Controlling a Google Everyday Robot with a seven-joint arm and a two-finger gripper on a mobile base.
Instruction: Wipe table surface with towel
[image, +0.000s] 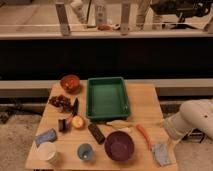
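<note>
Wooden table (144, 104) is standing before a dark wall, with a railed ledge running along the far side. 1 green tray (107, 98) is sitting at the table's centre, toward the far edge. Left of it, 1 orange bowl (70, 82) is resting at the far left, and a cluster of dark red fruit (59, 101) is lying just nearer. 1 purple bowl (119, 146) is sitting near the front edge, with 1 small blue cup (85, 151) and 1 white cup (47, 152) standing to its left. 1 dark bar (96, 133) is lying between the tray and the blue cup. The towel (161, 152), a crumpled grey-blue cloth, is lying on the near right corner, just right of the purple bowl and near 1 orange stick-shaped item (143, 135). The white robot arm (195, 120) is hanging beside the table's right edge, apart from the towel. The claw is lying beyond the arm's lower end; it is released.
</note>
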